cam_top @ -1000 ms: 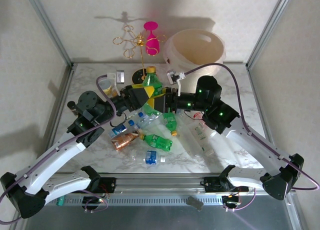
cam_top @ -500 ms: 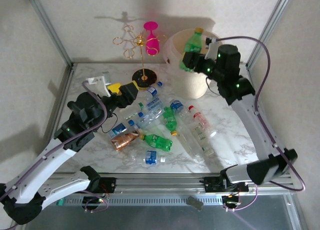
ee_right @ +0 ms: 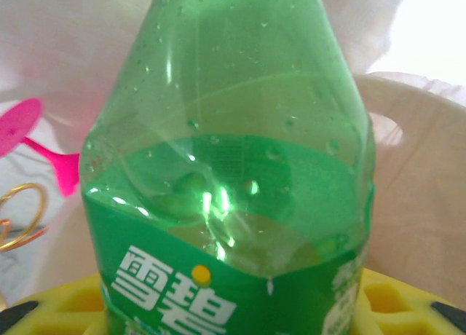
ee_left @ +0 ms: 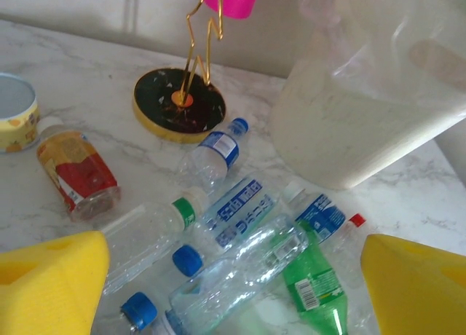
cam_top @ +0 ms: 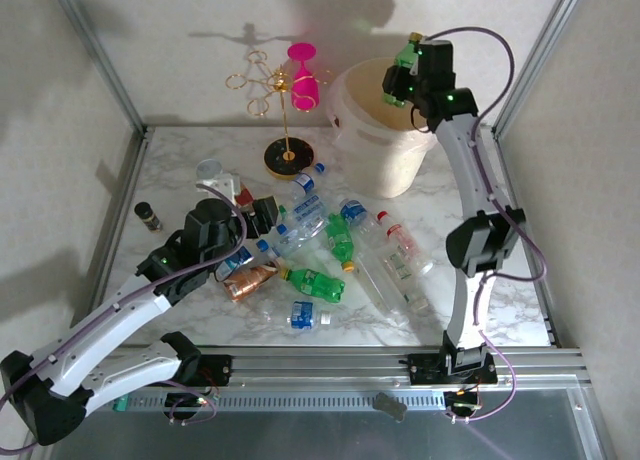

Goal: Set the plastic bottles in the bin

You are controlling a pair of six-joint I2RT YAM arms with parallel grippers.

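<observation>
Watching this from the side: the right tool is clenched around a green bottle with a green label and white lettering, holding it up over the rim of the bin. The bin sits at the far right corner of the tabletop. The left tool has its yellow fingers spread wide with nothing pinched between them, and it hangs well above the left side of the pile in the middle of the tabletop. The pile is a jumble of clear bottles with blue caps, a copper-brown bottle on its near-left side, a yellow-capped green one just beside that, and a red-capped clear bottle toward the right. Another bottle with a red and orange label lies near the little yellow-and-white tub. There's also a tiny dark vial by the left edge, plus a gold stand with a pink glass at the far edge.
</observation>
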